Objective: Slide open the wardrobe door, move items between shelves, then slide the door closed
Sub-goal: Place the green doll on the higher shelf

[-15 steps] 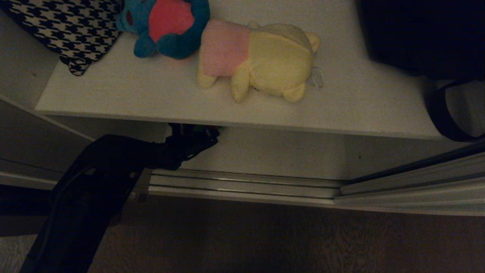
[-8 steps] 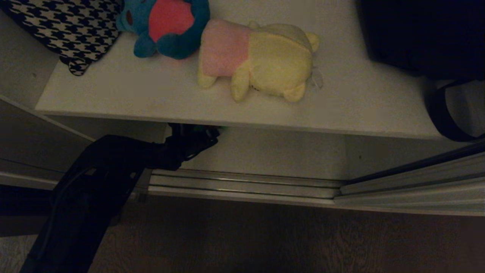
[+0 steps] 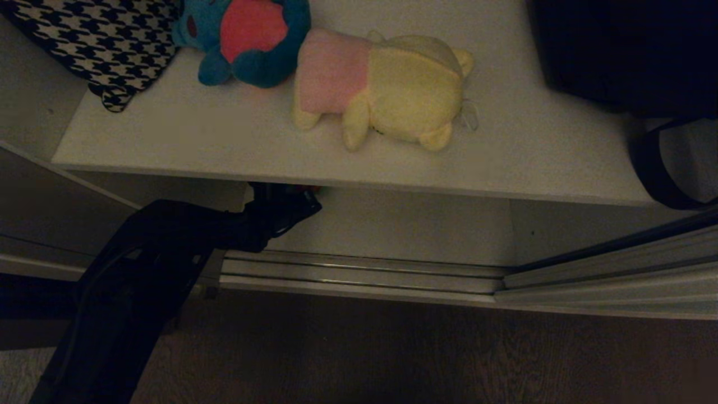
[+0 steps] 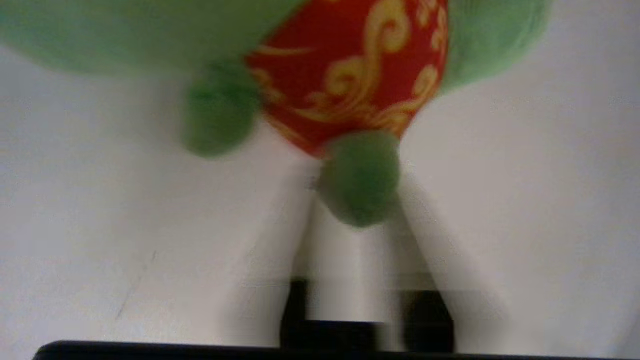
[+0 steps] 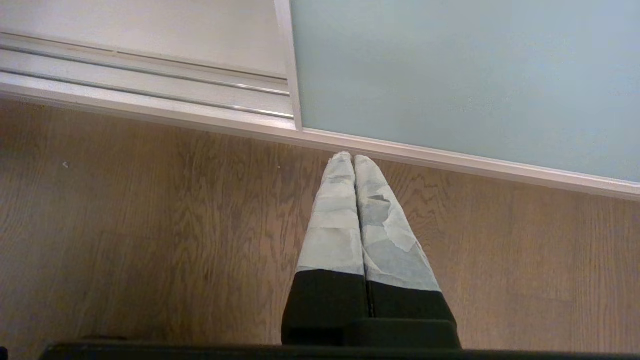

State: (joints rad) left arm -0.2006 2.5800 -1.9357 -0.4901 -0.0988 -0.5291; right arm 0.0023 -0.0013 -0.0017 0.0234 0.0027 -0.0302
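Observation:
A green plush toy with a red, gold-patterned belly (image 4: 350, 75) lies on the lower shelf (image 4: 100, 225). My left gripper (image 4: 359, 195) is closing on its green foot, one blurred finger on each side. In the head view my left arm (image 3: 168, 235) reaches in under the upper shelf (image 3: 196, 140), which hides the fingers. A blue toy with a pink belly (image 3: 247, 39) and a cream-yellow and pink toy (image 3: 392, 90) lie on that upper shelf. The sliding wardrobe door (image 5: 450, 75) is slid aside to the right. My right gripper (image 5: 354, 159) hangs shut over the wooden floor.
A black bag (image 3: 628, 50) with a hanging strap (image 3: 650, 168) fills the upper shelf's right end. A houndstooth cloth (image 3: 95, 39) lies at its left end. The metal floor track (image 3: 359, 272) runs along the wardrobe's front, with wooden floor (image 3: 392, 353) before it.
The left wrist shifted slightly under the shelf edge. The green speck beside it is gone and a bit of red shows there. Nothing on the upper shelf has moved.

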